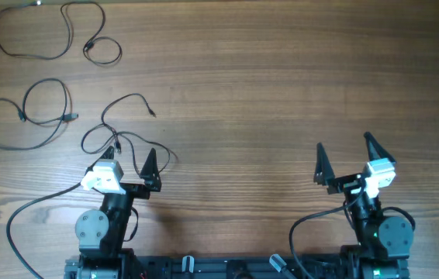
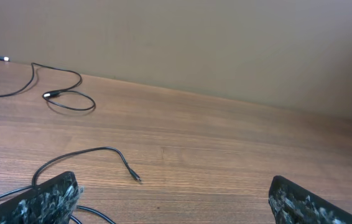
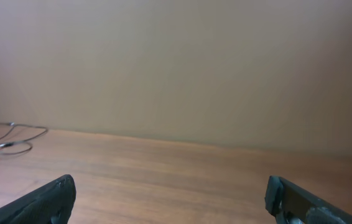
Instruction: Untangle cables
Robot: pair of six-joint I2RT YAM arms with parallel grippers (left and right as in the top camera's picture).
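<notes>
**Three cables lie apart on the left; the left claw is nearest, and both claws are released.**
The left claw (image 1: 133,155) is spread wide and empty. The near cable (image 2: 104,148) starts right at its tips and runs ahead, with the free plug pointing near-right; I can't tell if they touch. The mid cable (image 1: 22,115) lies further left and the far cable (image 1: 89,49) sits at the far-left corner of the worktop (image 1: 281,77). The right claw (image 1: 343,143) is also spread and empty, well apart from all three. No readable writing or brands.

One cable (image 1: 136,95) lies just before my left gripper (image 1: 133,153), a second cable (image 1: 49,80) ahead-left, a third cable (image 1: 89,48) beyond it
</notes>
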